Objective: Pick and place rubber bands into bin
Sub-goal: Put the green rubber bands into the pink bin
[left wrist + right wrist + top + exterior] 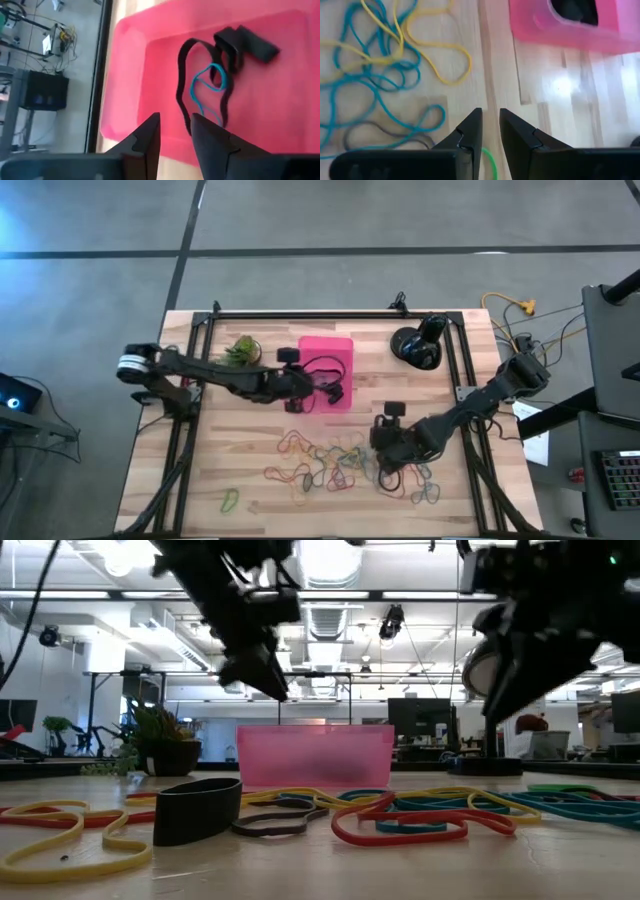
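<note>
Rubber bands [335,465] litter the table; some lie in the pink bin [341,345].
Left gripper [175,131] hovers over the bin, fingers parted, empty; right gripper [490,129] narrowly open, empty.

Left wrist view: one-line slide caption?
Left gripper, open and empty, over the pink bin holding black and blue bands.

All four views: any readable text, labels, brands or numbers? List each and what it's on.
None readable.
Pink bin: no label or marking in any view.
Rubber bands: plain, no print.
Table: bare wood, no markings.
Monitors in the room behind, low view: too far off to read.
</note>
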